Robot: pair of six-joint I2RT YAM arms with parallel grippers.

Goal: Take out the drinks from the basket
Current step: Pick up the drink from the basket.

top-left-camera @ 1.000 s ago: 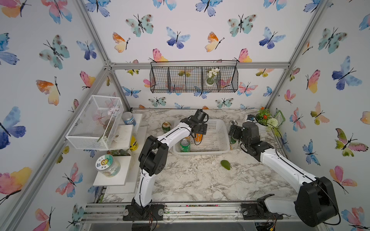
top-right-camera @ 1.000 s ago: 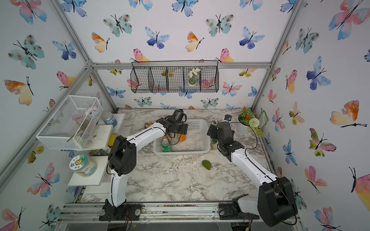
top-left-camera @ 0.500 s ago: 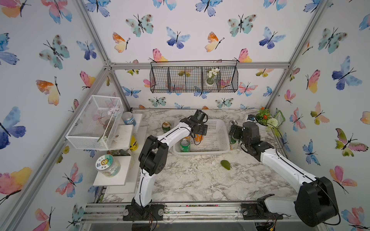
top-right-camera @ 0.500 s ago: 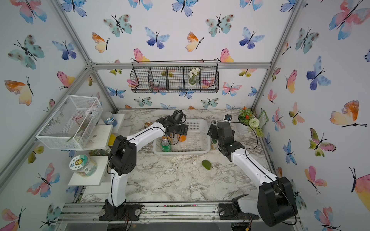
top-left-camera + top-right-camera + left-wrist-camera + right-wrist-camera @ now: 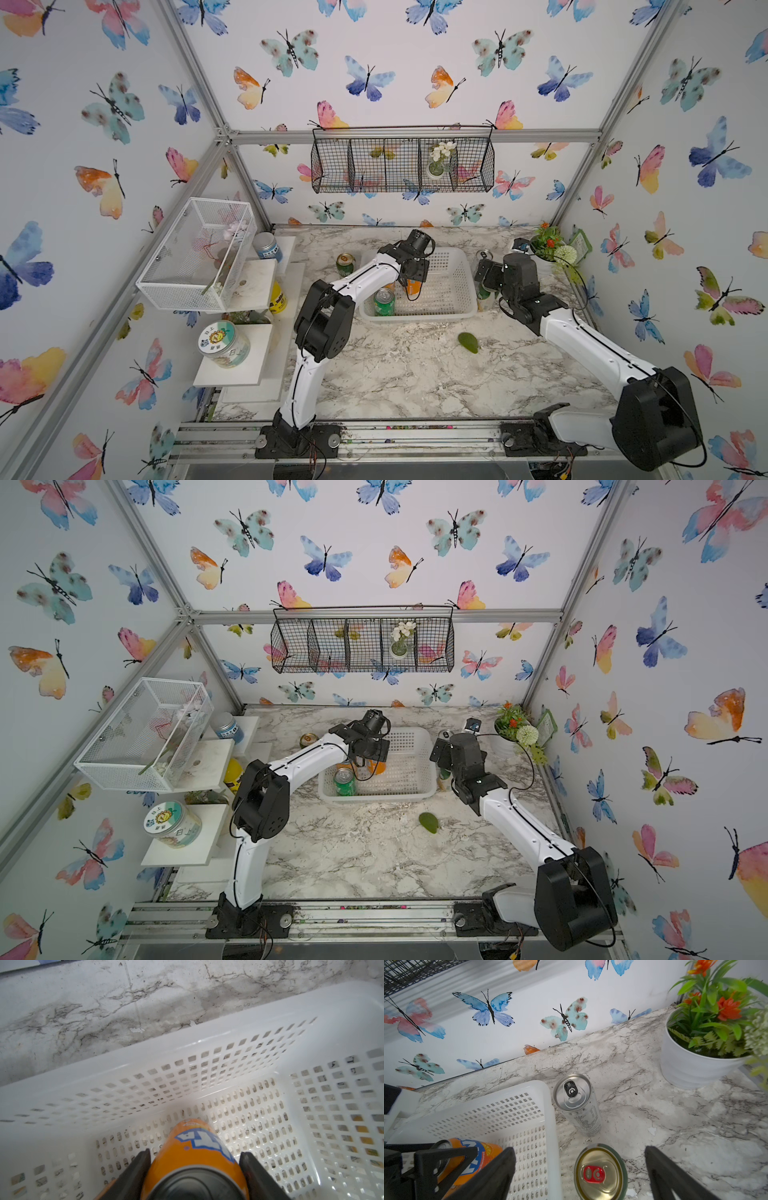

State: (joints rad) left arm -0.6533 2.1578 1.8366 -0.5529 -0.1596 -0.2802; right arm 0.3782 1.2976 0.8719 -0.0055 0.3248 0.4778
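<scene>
The basket [image 5: 419, 318] holds three drinks: an orange can [image 5: 199, 1138] gripped by the left claw [image 5: 194, 1157], with a second orange can [image 5: 344, 765] and a bright green can [image 5: 384, 302] beside it. Three stand on the tabletop [image 5: 395, 374]: a gold-topped can [image 5: 600, 1174] beneath the wide right claw [image 5: 578, 1150], a silver can [image 5: 576, 1101] beyond, and another gold-topped can [image 5: 345, 264] near the left claw.

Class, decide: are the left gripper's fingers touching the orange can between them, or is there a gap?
Touching. In the left wrist view the left gripper has both fingers pressed against the sides of the orange can, with no gap.
</scene>
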